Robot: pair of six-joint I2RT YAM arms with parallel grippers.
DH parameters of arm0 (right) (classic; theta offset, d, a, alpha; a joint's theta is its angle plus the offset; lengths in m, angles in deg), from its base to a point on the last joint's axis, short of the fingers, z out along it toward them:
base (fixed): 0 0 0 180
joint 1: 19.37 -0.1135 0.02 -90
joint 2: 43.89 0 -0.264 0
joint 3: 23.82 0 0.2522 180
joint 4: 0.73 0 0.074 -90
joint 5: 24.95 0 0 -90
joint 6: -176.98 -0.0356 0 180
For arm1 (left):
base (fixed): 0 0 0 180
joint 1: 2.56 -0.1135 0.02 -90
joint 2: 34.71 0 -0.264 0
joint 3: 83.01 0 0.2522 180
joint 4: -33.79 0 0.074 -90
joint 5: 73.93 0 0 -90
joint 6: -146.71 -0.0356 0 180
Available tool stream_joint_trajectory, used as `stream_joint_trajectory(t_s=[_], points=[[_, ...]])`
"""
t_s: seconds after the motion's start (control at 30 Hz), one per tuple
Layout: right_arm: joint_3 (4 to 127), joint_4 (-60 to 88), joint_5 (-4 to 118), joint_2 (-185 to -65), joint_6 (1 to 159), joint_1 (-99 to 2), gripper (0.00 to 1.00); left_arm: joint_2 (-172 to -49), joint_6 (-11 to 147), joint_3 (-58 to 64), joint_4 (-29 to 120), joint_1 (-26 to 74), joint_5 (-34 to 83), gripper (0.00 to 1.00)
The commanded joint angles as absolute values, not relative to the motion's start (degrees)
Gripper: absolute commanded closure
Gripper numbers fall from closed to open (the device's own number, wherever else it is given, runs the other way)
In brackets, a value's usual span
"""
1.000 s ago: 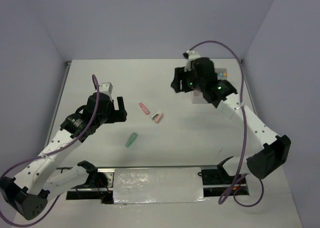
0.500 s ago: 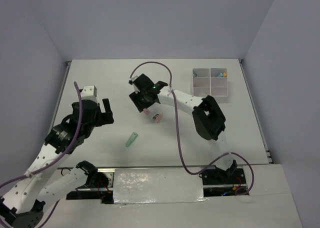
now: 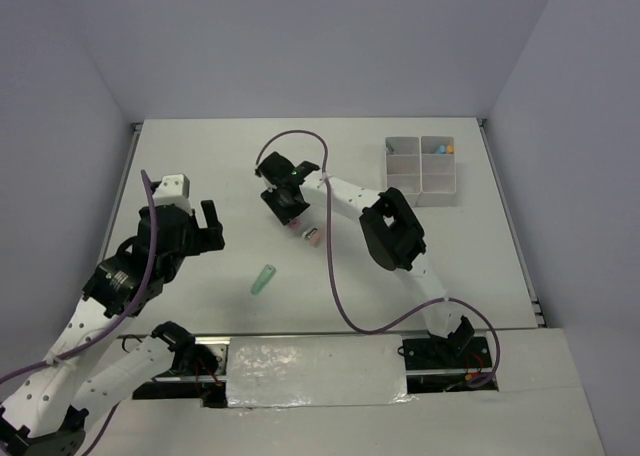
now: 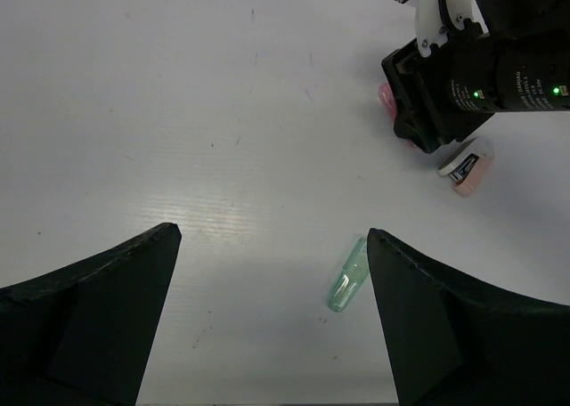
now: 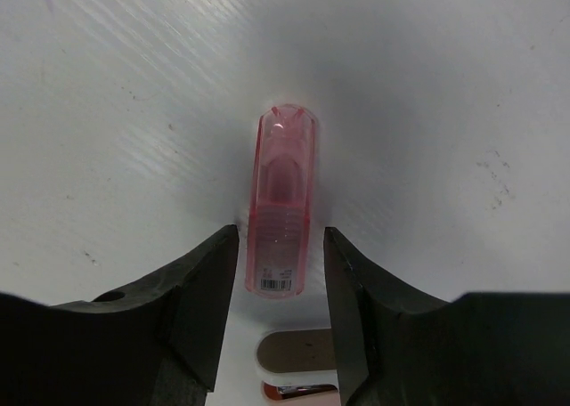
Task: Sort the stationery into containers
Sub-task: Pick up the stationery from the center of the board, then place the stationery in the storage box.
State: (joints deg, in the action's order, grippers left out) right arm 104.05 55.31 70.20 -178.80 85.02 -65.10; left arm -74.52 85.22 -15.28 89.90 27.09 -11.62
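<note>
Mint-green and translucent, one short stick lies alone on the white worktop, nearest the arm bases, slanted, with bare surface all round it. Up and to its left the left pincer hangs above the worktop with its black fingers spread wide and nothing between them; its own camera looks down past both fingers onto the green stick.

Farther back, near the middle, a small pale pink and white piece rests flat. Just beyond it the right pincer is down at the surface, pointing straight at the worktop. It straddles a clear pink stick that lies flat. The stick's labelled end sits between the two fingers, and its rounded end pokes out past the tips. The jaws are partly open and close on either side. A thin strip of worktop shows between each finger and the stick, so it is not clamped. The pale piece lies just in front of the stick's labelled end.

At the far right, well apart from all this, stands the translucent white divided box. Tiny blue and orange bits sit in its far right compartment.
</note>
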Motion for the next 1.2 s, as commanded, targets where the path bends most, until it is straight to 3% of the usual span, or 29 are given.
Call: stream_joint_trajectory(t_s=[0.0, 0.2, 0.33, 0.37, 0.43, 0.67, 0.83, 1.17], points=[[104.39, 56.98, 69.88, -178.98, 85.66, -65.07, 0.5, -74.61, 83.69, -15.81, 87.81, 26.79, -10.74, 0.0], [100.6, 56.01, 69.27, -179.86, 85.83, -65.59, 0.55, -74.26, 83.51, -15.99, 87.46, 26.88, -10.13, 0.01], [103.4, 57.24, 69.44, -181.26, 86.19, -65.86, 0.73, -74.53, 83.42, -15.99, 87.37, 26.88, -9.86, 0.01], [103.67, 57.15, 68.66, -181.26, 86.19, -65.77, 0.82, -74.44, 83.42, -15.99, 87.46, 26.8, -9.95, 0.01], [103.15, 56.02, 67.25, -179.26, 85.75, -65.77, 0.88, -74.26, 83.42, -16.08, 87.46, 26.79, -9.95, 0.01], [92.45, 40.31, 57.5, -162.04, 80.31, -64.37, 0.9, -73.65, 83.42, -16.17, 87.37, 26.79, -9.86, 0.01], [86.55, 34.67, 58.72, -148.06, 75.39, -60.07, 0.89, -73.65, 83.34, -16.17, 87.37, 26.88, -9.69, 0.01], [56.69, 23.77, 69.43, -123.27, 56.85, -31.78, 0.86, -72.77, 82.99, -16.43, 86.84, 26.88, -8.46, 0.01]])
